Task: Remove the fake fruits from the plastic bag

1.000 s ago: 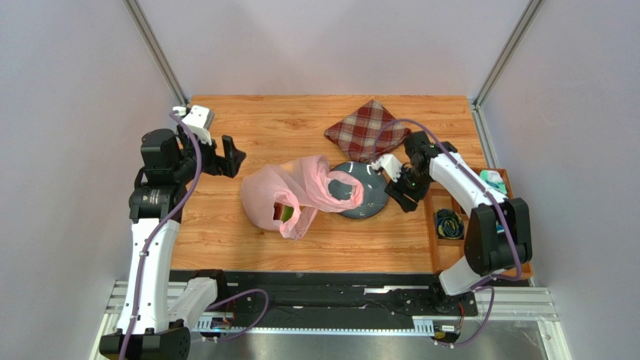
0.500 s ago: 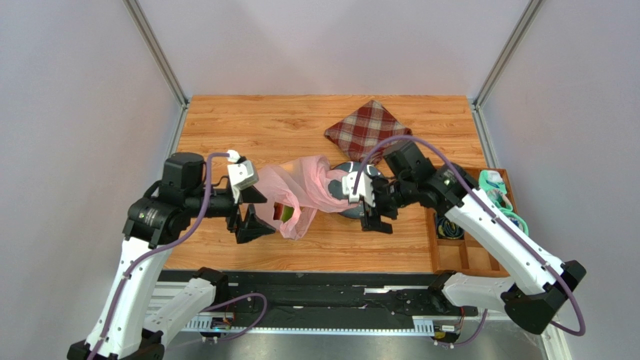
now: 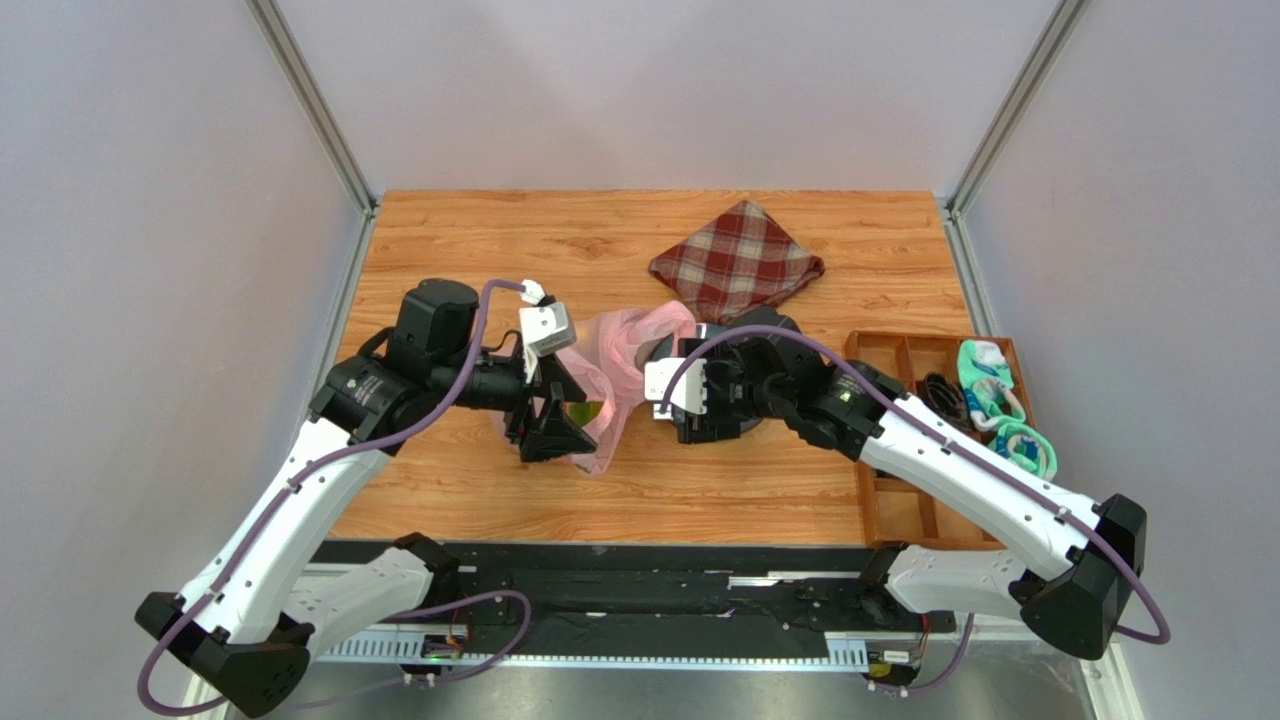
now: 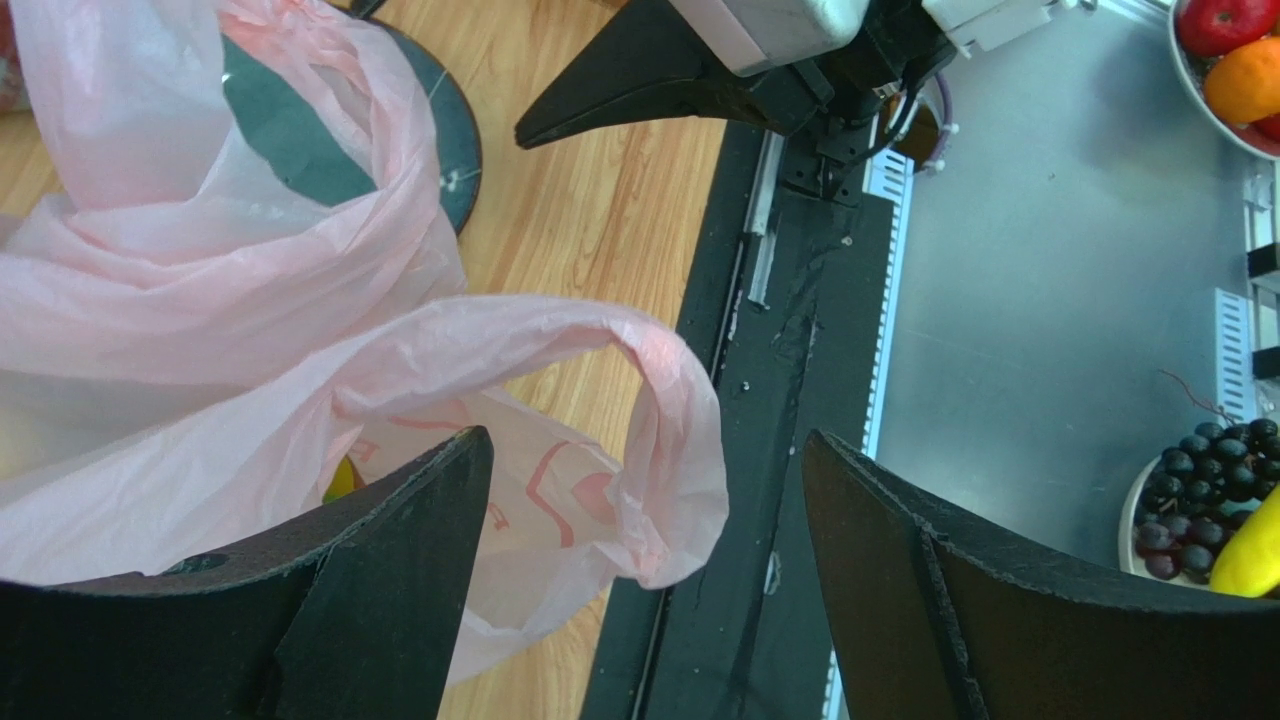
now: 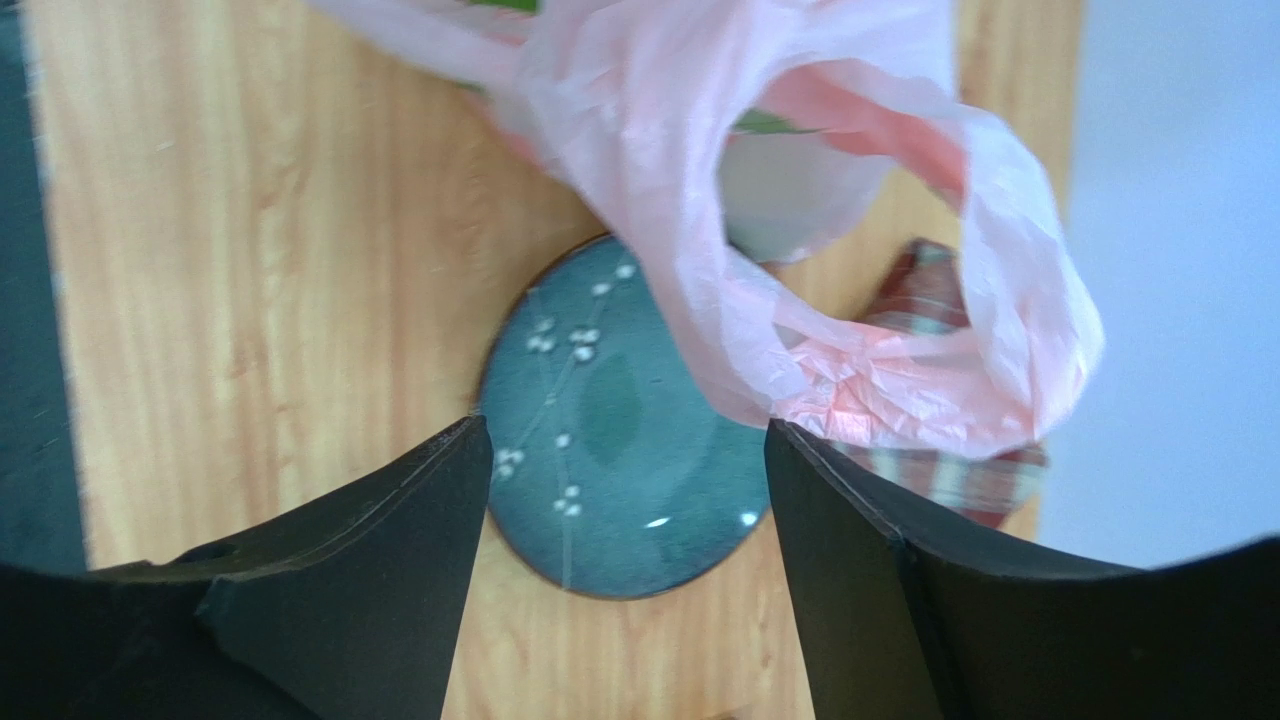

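Note:
The pink plastic bag point(image 3: 619, 348) lies crumpled mid-table, partly over the dark plate point(image 5: 631, 435). My left gripper point(image 3: 549, 428) is open at the bag's near left side. In the left wrist view its jaws point(image 4: 646, 443) straddle a handle loop of the bag point(image 4: 661, 435) without closing on it. A bit of yellow fruit point(image 4: 343, 480) shows through the bag. My right gripper point(image 3: 684, 405) is open and empty at the bag's right side, its jaws point(image 5: 627, 426) above the plate. The bag point(image 5: 812, 225) hangs beyond them, with a sliver of green fruit point(image 5: 766, 123) inside.
A red plaid cloth point(image 3: 736, 260) lies at the back. A wooden tray point(image 3: 887, 348) with teal socks point(image 3: 992, 393) stands at the right edge. The right gripper's finger point(image 4: 646, 75) shows in the left wrist view. The table's near edge and black rail point(image 4: 781, 375) are close by.
Both arms have swung inward to the bag, the left from the far left and the right from beside the plate. The bag has shifted slightly and now sits between them. Both grippers stay open.

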`<state>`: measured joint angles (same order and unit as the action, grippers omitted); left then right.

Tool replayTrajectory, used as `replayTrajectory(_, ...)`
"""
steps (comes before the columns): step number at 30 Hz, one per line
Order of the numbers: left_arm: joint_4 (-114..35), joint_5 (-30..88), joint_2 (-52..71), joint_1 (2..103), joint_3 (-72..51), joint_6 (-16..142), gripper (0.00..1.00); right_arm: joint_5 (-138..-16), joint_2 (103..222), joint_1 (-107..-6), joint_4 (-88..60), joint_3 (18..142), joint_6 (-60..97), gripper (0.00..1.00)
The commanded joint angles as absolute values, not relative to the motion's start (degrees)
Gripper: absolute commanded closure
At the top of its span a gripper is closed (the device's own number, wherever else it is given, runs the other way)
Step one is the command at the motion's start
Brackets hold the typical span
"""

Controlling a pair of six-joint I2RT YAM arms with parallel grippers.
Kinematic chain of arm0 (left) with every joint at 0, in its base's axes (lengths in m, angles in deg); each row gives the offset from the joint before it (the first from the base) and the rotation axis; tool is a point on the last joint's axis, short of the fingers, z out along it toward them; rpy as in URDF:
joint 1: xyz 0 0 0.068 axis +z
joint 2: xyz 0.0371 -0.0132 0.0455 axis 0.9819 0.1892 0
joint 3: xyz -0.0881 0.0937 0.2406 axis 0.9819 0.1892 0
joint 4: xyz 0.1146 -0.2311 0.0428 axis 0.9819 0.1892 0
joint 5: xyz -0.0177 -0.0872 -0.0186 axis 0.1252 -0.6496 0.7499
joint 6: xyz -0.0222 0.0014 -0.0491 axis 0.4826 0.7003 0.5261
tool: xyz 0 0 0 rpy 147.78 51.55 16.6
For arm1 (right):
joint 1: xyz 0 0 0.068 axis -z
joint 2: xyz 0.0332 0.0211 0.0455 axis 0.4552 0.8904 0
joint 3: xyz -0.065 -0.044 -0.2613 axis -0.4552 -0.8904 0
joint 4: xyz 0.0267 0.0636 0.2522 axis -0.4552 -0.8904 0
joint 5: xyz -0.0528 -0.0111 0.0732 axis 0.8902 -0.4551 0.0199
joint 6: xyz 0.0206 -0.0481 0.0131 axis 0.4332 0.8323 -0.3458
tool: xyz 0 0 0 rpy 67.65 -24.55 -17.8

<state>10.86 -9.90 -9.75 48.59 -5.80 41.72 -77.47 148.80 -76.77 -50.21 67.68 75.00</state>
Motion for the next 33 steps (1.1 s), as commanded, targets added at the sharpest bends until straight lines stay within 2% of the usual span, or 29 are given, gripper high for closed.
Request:
replayTrajectory(1,4.2,-8.6,-7.8,47.4,-7.2,44.2,0.17,-74.7,144.0,-76.9,-44.8,68.4,77.3,0.3)
replayTrajectory(3,2.6,-6.9,-6.8,46.7,-7.1,45.0,0.18,-75.8,142.2,-76.9,-46.4,68.9,77.9,0.3)
replayTrajectory(10,2.5,-4.5,-6.5,46.2,-6.6,45.3,0.52,-77.8,141.2,-76.9,-45.4,65.9,82.1,0.29)
replayTrajectory(16,3.9,-2.6,-8.0,46.2,-5.4,44.4,0.7,-88.5,142.5,-76.9,-49.3,66.1,85.6,0.26)
replayTrajectory(22,4.4,-0.7,-8.1,46.2,-4.7,43.5,0.75,-96.3,141.8,-77.2,-54.8,66.1,91.9,0.23)
replayTrajectory(25,4.6,-0.3,-8.2,46.2,-4.4,43.6,0.81,-97.5,141.1,-77.3,-54.8,65.6,93.4,0.22)
replayTrajectory(29,4.3,-0.4,-8.0,46.5,-5.1,43.5,0.87,-93.8,145.1,-77.3,-44.9,63.1,89.9,0.22)
replayTrajectory(30,4.9,0.2,-7.7,46.7,-5.4,42.9,0.94,-91.9,146.3,-77.3,-41.7,62.2,88.0,0.23)
replayTrajectory(32,5.7,2.4,-7.5,47.0,-6.8,40.9,0.98,-85.8,149.8,-76.9,-35.3,62.9,84.0,0.35)
replayTrajectory(33,6.3,7.2,-6.9,47.1,-7.4,40.0,1.0,-84.7,154.3,-76.3,-34.8,65.8,83.0,0.44)
